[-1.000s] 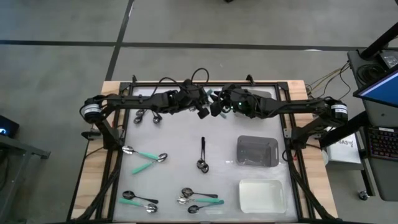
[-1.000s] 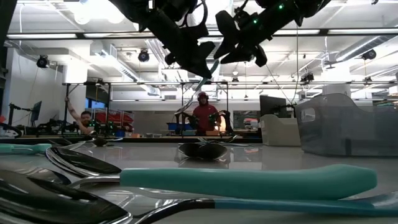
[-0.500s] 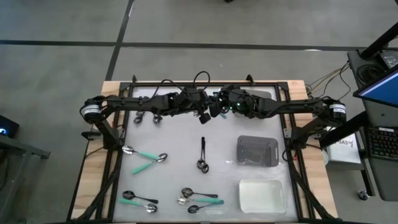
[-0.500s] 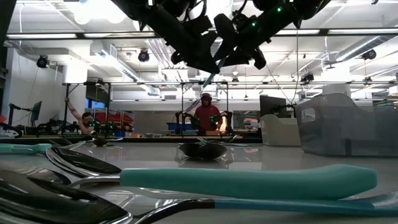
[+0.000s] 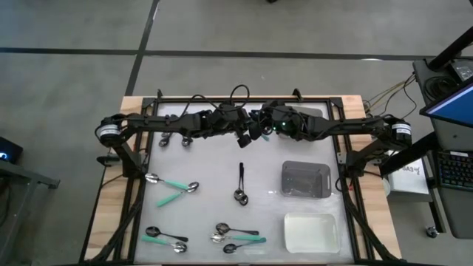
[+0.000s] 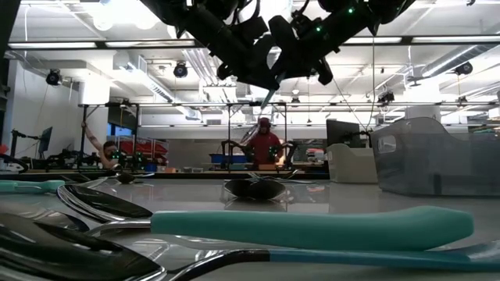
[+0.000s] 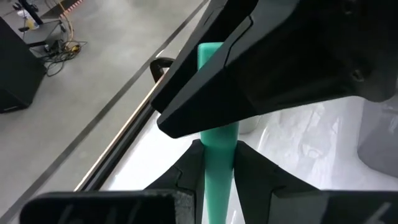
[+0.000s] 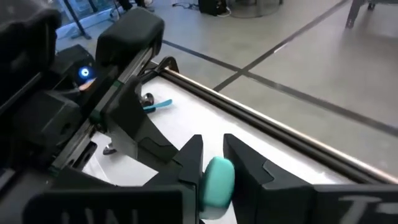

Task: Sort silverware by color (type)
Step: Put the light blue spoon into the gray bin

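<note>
Right now one teal-handled spoon point(image 7: 217, 118) bridges my two tools above the bench's point(image 5: 214, 174) far middle: left tool point(image 5: 241, 137) and right tool point(image 5: 255, 131) each clamp its handle, long axis running between them, tip to tip

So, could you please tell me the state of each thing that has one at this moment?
Teal-handled plastic spoon: lifted above the table, gripped from both ends.
Left gripper: fingers shut on the teal handle.
Right gripper: fingers shut on the handle's rounded end.
All-black spoon: lying flat on the table, untouched.
Grey rectangular tray: upright on the table.
White rectangular tray: upright on the table.
</note>
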`<state>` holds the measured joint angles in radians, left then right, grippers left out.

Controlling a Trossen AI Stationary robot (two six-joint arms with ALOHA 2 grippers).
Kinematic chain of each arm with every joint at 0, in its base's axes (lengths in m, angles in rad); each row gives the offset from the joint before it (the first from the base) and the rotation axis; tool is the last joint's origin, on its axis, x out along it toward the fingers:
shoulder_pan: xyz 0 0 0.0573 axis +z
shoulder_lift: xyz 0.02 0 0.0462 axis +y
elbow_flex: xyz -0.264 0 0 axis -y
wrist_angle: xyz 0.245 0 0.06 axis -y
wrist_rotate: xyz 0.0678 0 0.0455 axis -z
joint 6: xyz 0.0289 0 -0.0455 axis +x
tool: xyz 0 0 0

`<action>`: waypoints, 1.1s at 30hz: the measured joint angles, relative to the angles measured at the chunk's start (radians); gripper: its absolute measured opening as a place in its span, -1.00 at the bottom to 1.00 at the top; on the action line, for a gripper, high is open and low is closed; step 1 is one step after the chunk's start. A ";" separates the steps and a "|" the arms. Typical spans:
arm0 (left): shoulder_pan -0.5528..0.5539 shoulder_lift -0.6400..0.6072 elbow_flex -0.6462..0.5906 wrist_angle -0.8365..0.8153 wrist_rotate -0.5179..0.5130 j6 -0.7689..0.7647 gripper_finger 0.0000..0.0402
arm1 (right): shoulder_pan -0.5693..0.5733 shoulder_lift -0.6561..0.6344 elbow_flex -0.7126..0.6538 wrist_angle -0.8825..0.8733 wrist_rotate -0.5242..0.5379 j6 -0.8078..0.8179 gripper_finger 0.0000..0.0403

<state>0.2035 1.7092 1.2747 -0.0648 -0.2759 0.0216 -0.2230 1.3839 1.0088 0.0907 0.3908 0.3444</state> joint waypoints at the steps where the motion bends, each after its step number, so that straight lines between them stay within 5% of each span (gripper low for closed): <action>1: 0.000 0.000 0.000 -0.001 0.001 0.000 -0.75 | 0.000 0.000 0.000 -0.001 -0.001 -0.009 -0.80; 9: 0.003 0.000 0.000 -0.015 0.089 0.010 -0.67 | -0.005 -0.008 0.000 -0.042 -0.011 -0.090 -0.82; 17: 0.000 -0.004 0.000 -0.084 0.110 0.016 -0.56 | -0.065 -0.084 -0.002 -0.301 0.234 -0.166 -0.82; 25: 0.000 -0.004 -0.009 -0.162 0.107 0.008 -0.56 | -0.118 -0.217 -0.002 -0.331 0.238 -0.222 -0.82; 33: 0.000 -0.002 -0.084 -0.163 0.104 -0.046 -0.55 | -0.153 -0.276 -0.002 -0.550 0.244 -0.233 -0.82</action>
<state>0.2035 1.7069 1.1912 -0.2276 -0.1722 -0.0242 -0.3759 1.1082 1.0073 -0.4594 0.6344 0.1109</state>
